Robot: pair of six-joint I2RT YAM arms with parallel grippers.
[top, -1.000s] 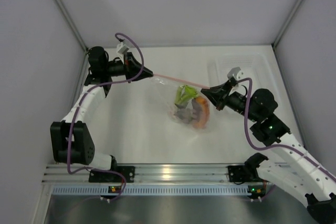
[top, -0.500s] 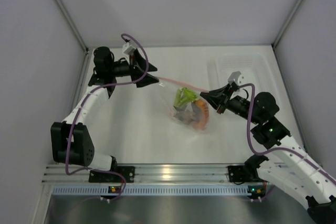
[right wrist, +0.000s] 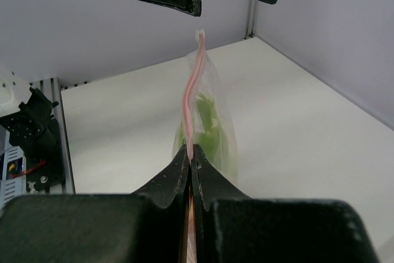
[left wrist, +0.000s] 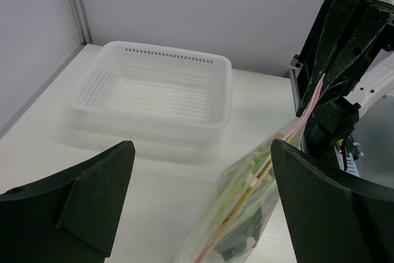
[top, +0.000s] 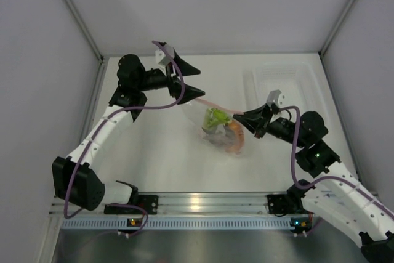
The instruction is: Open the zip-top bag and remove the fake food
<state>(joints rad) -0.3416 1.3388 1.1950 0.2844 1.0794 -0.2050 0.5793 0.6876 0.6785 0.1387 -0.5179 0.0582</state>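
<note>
- left gripper (top: 199,80): its fingers are standing wide apart and gripping nothing. It is hovering above the table (top: 160,152) with its tips pointing toward the right gripper.
- zip-top bag (top: 223,129): it is hanging in the gap between the two grippers, nearer the right one. The mouth edge is facing up and the clear belly is sagging below it. In the left wrist view it is sitting between the open fingers, closer to one of them and touching neither.
- pink zip strip (top: 215,103): this is marking the bag's long axis. It is running in an almost straight line from the right gripper's tips toward the left gripper, rising slightly as it goes. Its free end is stopping just short of the left fingers and is not pinched.
- fake food (top: 234,133): it is sitting inside the bag, below the strip and just off the right gripper's tips. A green piece is lying toward the left gripper's side, an orange one toward the right gripper's side, and a grey one low between them. I cannot tell whether the belly is touching the table.
- right gripper (top: 239,116): its fingers are pressed together on the near end of the zip strip, holding the bag up by that corner. Its tips are pointing at the left gripper.
- white perforated basket (top: 283,81): it is sitting on the table beyond the right gripper and is not touching the bag.
</note>
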